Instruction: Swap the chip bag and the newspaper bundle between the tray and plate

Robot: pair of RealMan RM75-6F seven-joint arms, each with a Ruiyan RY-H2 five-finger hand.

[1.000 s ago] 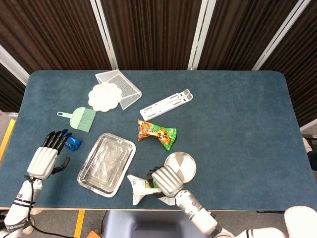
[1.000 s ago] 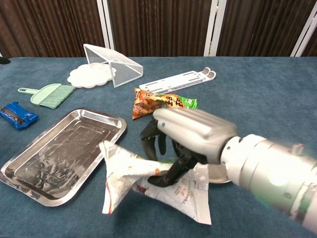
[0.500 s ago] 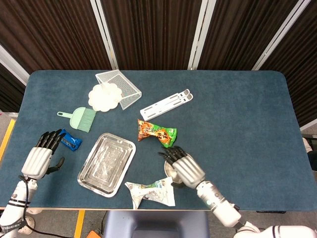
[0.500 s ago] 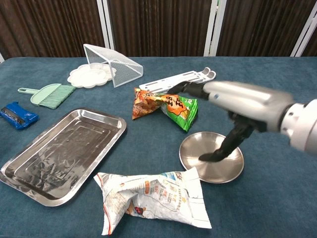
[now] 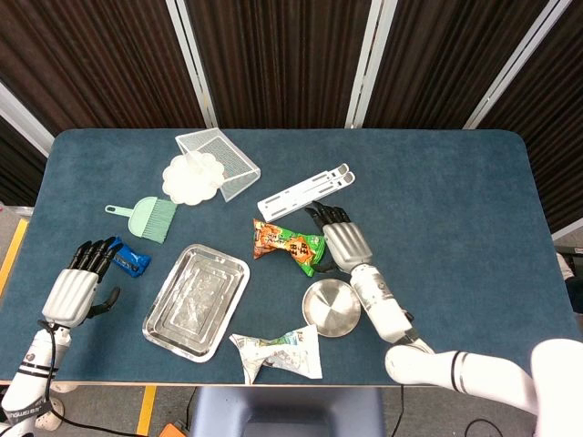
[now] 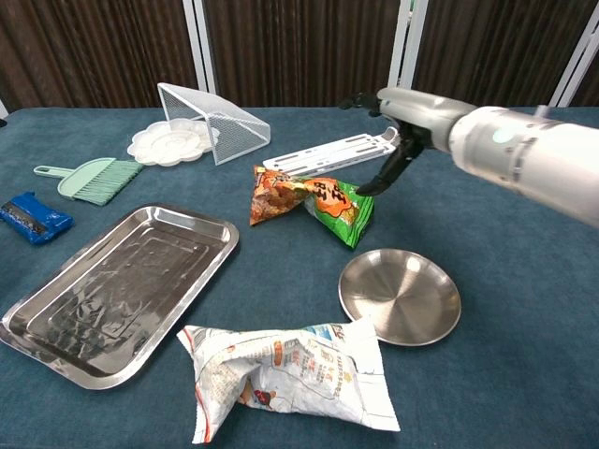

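Right hand point(image 5: 344, 244), empty with fingers apart, has left the newspaper bundle point(image 6: 290, 371) behind and now hovers beside the chip bag point(image 5: 289, 244).

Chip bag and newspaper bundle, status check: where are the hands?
Right hand open beside chip bag, holding nothing. Left hand open, idle. Newspaper bundle on table; tray and plate both bare. Nothing blocking.
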